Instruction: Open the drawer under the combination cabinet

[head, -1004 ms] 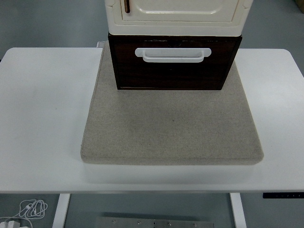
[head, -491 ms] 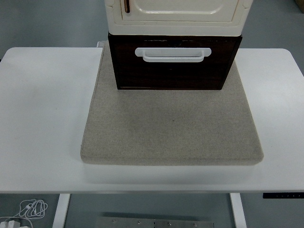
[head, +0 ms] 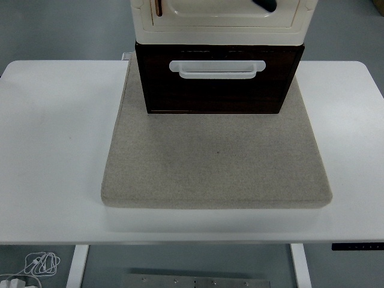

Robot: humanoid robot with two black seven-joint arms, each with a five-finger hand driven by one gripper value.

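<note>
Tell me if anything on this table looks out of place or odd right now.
Little stands out. The dark drawer sits shut and square under the cream cabinet on the grey mat. A small dark shape shows against the cabinet door at the top edge; what it is cannot be told.

A white table (head: 54, 150) carries a grey felt mat (head: 216, 162), lying flat at its middle.
</note>
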